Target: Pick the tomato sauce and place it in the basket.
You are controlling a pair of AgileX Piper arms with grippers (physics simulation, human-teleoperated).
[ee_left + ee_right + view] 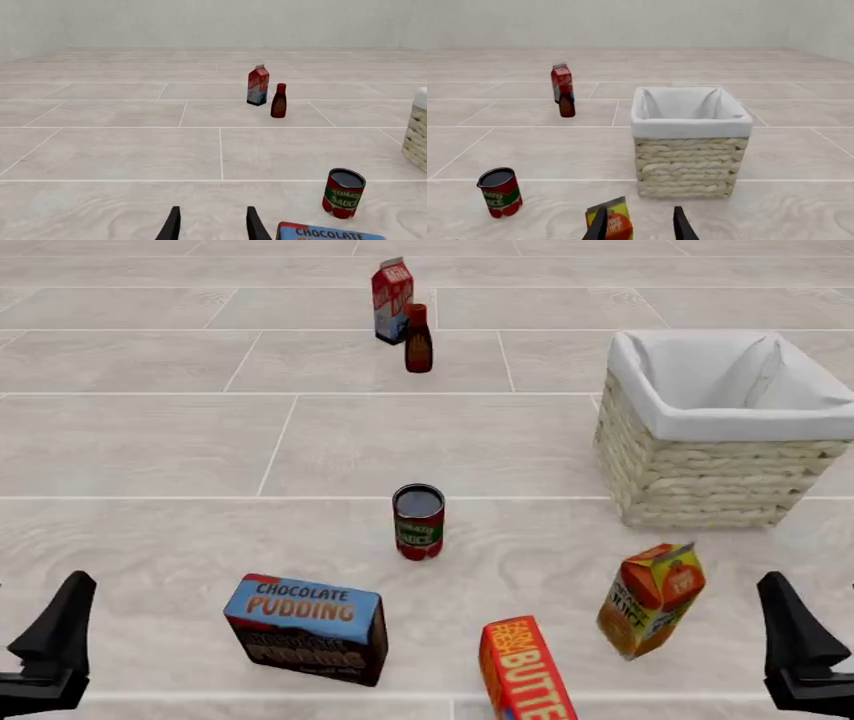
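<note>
The tomato sauce (418, 522) is a small red can with a green band and a dark top, standing upright in the middle of the floor. It also shows as the can (343, 192) in the left wrist view and the can (500, 192) in the right wrist view. The basket (694, 422), pale wicker with a white lining, stands to the far right of the can and holds nothing I can see. My left gripper (212, 224) is open and bare, low at the near left. My right gripper (639, 224) is open and bare at the near right, facing the basket (687, 121).
A chocolate pudding box (310, 628), a butter box (527, 672) and an orange juice carton (650, 598) stand in the near row between the grippers. A milk carton (391, 300) and a dark red-brown bottle (418, 338) stand far back.
</note>
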